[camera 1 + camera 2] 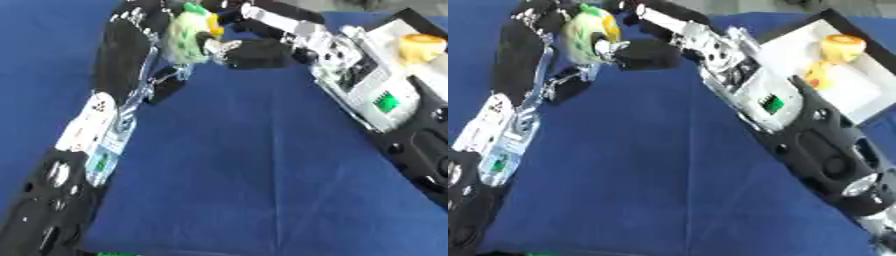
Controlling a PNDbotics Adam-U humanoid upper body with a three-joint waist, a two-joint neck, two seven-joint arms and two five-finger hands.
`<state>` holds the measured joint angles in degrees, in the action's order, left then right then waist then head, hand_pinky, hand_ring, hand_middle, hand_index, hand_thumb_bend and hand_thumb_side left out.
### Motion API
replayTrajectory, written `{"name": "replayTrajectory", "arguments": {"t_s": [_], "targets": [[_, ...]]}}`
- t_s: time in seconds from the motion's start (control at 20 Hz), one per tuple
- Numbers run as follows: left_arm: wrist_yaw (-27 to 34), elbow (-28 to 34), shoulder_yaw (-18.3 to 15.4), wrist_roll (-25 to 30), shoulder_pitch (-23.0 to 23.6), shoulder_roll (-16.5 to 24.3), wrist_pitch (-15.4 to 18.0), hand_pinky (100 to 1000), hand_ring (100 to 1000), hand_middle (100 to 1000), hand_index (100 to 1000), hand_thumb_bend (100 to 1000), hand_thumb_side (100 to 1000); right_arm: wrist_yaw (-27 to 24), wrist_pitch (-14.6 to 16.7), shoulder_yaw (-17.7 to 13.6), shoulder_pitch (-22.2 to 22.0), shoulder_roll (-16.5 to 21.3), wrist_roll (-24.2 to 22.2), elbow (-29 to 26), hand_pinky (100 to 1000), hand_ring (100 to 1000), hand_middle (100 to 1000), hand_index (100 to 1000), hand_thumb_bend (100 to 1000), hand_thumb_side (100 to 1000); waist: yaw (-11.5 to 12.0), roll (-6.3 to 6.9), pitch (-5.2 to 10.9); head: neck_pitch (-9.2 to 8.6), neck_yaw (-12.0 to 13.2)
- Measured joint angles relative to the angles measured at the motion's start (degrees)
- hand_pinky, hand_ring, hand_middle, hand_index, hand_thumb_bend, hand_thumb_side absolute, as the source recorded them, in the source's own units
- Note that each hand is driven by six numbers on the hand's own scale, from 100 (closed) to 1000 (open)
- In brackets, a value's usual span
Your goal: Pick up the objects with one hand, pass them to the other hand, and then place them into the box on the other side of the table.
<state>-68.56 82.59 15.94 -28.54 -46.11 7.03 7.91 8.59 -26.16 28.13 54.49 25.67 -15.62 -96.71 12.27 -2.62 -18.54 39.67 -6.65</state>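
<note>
A pale green and white toy [185, 37] with a green tip and a yellow patch hangs above the blue table at the top centre, between both hands. My left hand [131, 37] comes in from the left, its fingers curled round the toy's left side and top. My right hand [254, 52] reaches in from the right, its thumb tip [226, 46] and fingers touching the toy's right side. The white-floored box [859, 95] with a black rim stands at the right edge, behind my right forearm.
Inside the box lie a yellow-orange rounded object [842, 47] and a smaller orange piece [816, 76]. The blue cloth [254, 165] covers the table between the two forearms. A sliver of something green [114, 254] shows at the bottom edge.
</note>
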Motion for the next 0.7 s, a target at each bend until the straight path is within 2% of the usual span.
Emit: {"name": "replayTrajectory", "arguments": {"t_s": [0.3,0.55,0.6,0.7], "targets": [[-0.1,-0.86,0.24,-1.51,0.0,-0.02,0.72,695,578,558,723,100,100,1.27,1.05,0.24,0.17,-1.32,-1.43,3.78,1000,1000,1000,1000,100,695,0.8,-0.49,-0.33,-0.15,-1.2],[-0.34,-1.83,0.76,-2.29,-0.05,-0.27,1.56,695,579,559,725,100,100,0.83,1.01,0.2,0.53,-2.29,-2.51,5.49,979,1000,1000,1000,100,514,1.11,-0.71,-0.67,-0.52,-1.62],[-0.47,-1.96,0.84,-2.32,-0.06,-0.43,1.71,697,580,560,726,100,100,0.42,0.88,0.19,0.53,-2.39,-2.67,5.62,971,1000,961,982,100,423,1.11,-0.72,-0.68,-0.52,-1.65],[-0.55,-2.25,1.09,-2.29,-0.15,-0.54,2.01,699,581,561,726,100,100,-0.98,0.73,0.12,0.54,-2.69,-2.76,5.65,957,1000,874,906,100,317,1.11,-0.73,-0.7,-0.53,-1.76]]}}
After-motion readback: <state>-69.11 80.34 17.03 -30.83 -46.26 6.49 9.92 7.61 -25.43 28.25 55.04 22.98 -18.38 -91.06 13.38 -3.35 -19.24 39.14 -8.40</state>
